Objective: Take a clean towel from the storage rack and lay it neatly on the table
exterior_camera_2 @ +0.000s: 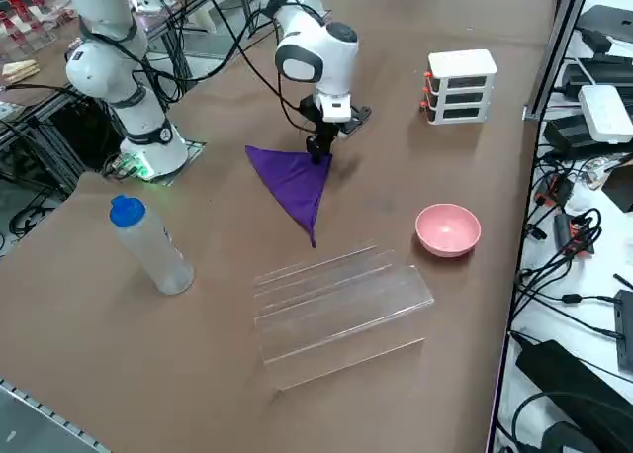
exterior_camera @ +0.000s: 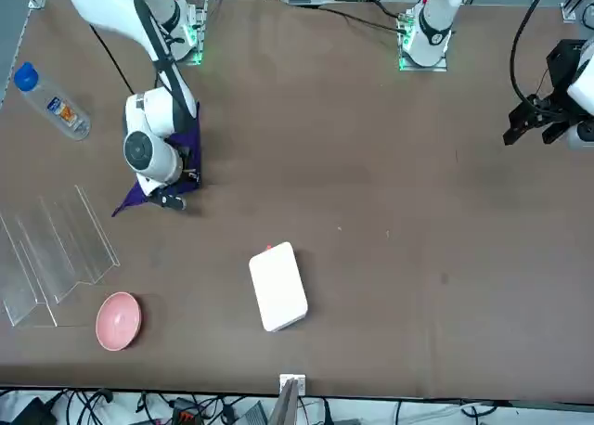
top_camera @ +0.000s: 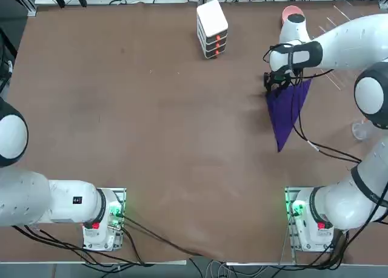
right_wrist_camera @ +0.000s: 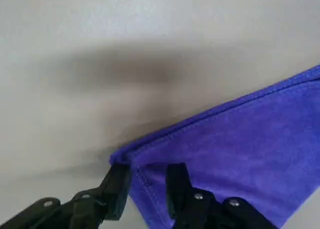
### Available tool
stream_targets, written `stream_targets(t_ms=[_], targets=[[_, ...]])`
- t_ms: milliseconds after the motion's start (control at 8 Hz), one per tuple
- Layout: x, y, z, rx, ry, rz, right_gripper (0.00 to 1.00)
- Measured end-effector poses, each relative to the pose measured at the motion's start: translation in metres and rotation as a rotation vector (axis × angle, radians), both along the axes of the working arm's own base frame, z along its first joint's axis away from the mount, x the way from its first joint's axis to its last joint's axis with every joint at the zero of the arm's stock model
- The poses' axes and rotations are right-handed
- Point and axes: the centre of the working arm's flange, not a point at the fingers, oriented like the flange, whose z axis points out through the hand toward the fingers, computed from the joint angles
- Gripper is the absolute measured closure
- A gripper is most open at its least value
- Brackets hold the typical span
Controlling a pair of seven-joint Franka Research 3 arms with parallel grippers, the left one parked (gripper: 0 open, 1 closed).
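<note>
Even bright light, soft blurred shadows

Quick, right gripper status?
Right gripper: open, its two fingers apart above a corner of the purple-blue towel, not closed on it.

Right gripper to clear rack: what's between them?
Right side view: right gripper at its corner, the towel spans toward the rack; then bare table.
</note>
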Motion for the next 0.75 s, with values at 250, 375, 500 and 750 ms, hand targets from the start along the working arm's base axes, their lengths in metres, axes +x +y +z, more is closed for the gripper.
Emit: stream_targets(t_ms=[250,375,500,750], targets=[[0.0052,0.0004,0.0045,0.0,-0.006,-0.004,0.55],[0.0063,0.0005,0.0056,0.0,-0.008,-0.005,0.55],[0.0066,0.0009,0.0059,0.0,-0.009,-0.006,0.55],[0.0058,0.0028,0.0054,-0.002,-0.006,-0.006,0.55]])
